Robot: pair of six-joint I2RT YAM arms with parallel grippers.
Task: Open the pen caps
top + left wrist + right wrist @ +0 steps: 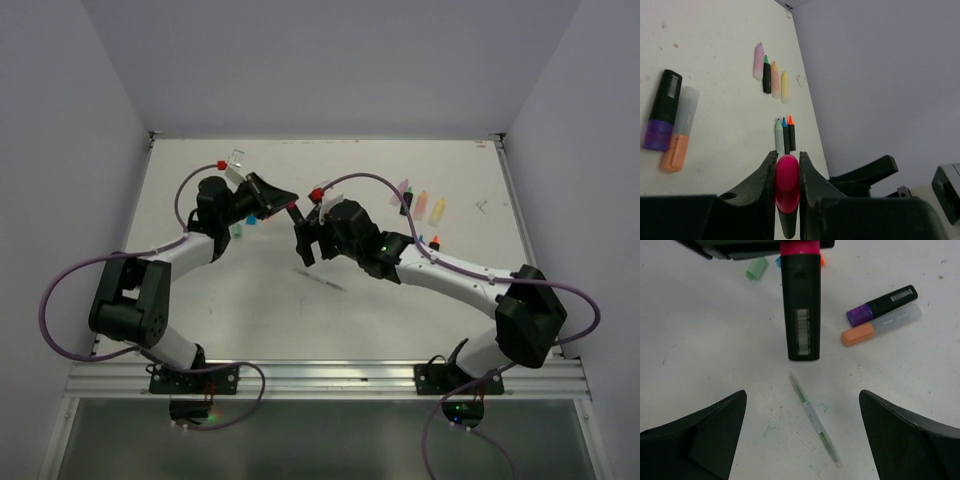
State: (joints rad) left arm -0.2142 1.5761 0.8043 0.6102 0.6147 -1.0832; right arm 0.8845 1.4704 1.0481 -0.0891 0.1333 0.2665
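We have the left pincer (787, 159) pinching the pink cap (787, 182), with the pen's black barrel (800, 310) sticking out over the counter (700, 340). From the right pincer (802, 400), spread wide and holding nothing, the barrel lies at 12 o'clock. Its long axis runs 12 to 6, free end toward that pincer, so the right arm is nearer. The left wrist view shows the grip but only part of the barrel. The right wrist view shows the barrel, plus a purple cap (858, 315) and an orange cap (856, 335) at 2 o'clock.

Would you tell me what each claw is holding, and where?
Left claw grips the black highlighter by its pink cap; right claw holds nothing.
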